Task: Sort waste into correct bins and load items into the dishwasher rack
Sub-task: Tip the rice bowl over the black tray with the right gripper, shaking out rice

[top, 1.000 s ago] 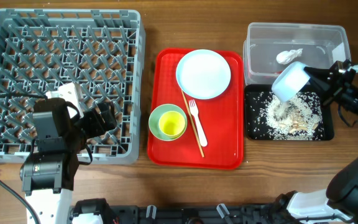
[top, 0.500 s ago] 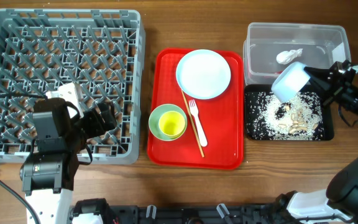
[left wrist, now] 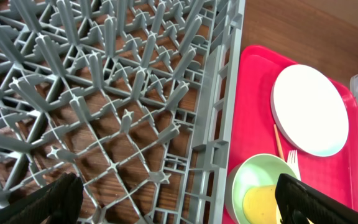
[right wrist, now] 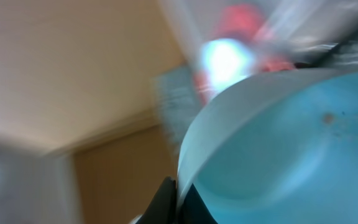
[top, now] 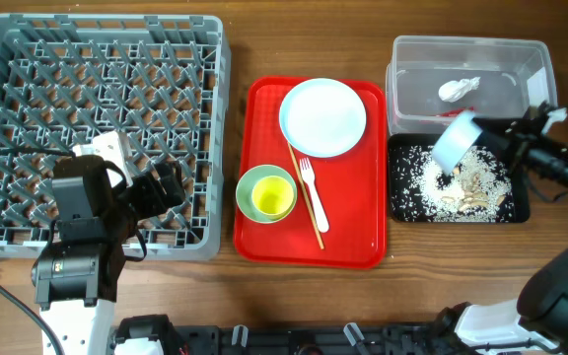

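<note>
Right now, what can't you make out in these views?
1. Right wrist view: blurred. The pale blue bowl fills its lower right part, hiding the black tray beneath. I can't tell whether any scraps are left in the bowl.
2. Overhead: the tilted bowl hides how the right claw grips it.
3. Left wrist view: the bottom edge cuts off the fingers of the left claw and part of the yellow cup in the green bowl.

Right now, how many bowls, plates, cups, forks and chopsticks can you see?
Bowls: 2, the pale green bowl and the pale blue bowl
Plates: 1, the round plate
Cups: 1, the yellow cup
Forks: 1, the white fork
Chopsticks: 1, the wooden chopstick
Total: 6
</note>
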`<state>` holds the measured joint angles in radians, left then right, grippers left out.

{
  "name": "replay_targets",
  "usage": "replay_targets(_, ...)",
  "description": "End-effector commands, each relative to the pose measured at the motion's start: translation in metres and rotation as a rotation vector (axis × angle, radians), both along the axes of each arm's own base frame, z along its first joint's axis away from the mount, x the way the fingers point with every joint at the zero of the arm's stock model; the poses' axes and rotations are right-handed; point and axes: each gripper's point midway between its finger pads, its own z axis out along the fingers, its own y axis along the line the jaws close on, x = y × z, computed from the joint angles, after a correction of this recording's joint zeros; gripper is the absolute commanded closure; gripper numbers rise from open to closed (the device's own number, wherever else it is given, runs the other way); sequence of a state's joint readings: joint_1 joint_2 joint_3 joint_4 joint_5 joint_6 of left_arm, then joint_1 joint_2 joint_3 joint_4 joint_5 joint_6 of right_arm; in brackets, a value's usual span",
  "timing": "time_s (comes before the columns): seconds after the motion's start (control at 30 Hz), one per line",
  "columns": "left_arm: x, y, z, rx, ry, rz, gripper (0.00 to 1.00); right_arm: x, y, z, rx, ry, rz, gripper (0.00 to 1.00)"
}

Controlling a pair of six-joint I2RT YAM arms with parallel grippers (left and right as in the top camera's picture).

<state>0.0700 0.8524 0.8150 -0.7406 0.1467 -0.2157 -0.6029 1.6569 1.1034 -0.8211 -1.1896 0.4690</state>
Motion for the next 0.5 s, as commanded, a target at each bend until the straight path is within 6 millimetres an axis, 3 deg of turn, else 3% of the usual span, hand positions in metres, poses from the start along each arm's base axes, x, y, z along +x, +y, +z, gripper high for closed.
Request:
replay_targets(0.0, 0.002, -0.004, 0.009, -0.011, -0.024, -0.012, 0.0, -0.008, 0.005, -0.037, -0.348, -0.089, 0.183, 0.96)
replay_targets(0.07, 0.002, -0.004, 0.009, -0.01, -0.025, -0.012, 0.0, -0.006, 0.029, -0.002, -0.257, -0.365, 0.269, 0.96)
replay_targets(0.1, 0.002, -0.004, 0.009, -0.01, -0.025, -0.012, 0.0, -0.006, 0.033, 0.008, -0.214, -0.411, 0.268, 0.96)
replay_targets(0.3, 0.001, -0.004, 0.008, -0.011, -0.018, -0.012, 0.0, -0.004, 0.038, 0.032, -0.113, -0.518, 0.254, 0.96)
replay_targets(0.4, 0.0, -0.004, 0.008, -0.011, -0.017, -0.012, 0.0, -0.008, 0.044, 0.063, -0.036, -0.721, 0.252, 0.96)
replay_targets(0.47, 0.0, -0.004, 0.008, -0.011, -0.017, -0.012, 0.0, -0.008, 0.044, 0.069, 0.0, -0.729, 0.244, 0.96)
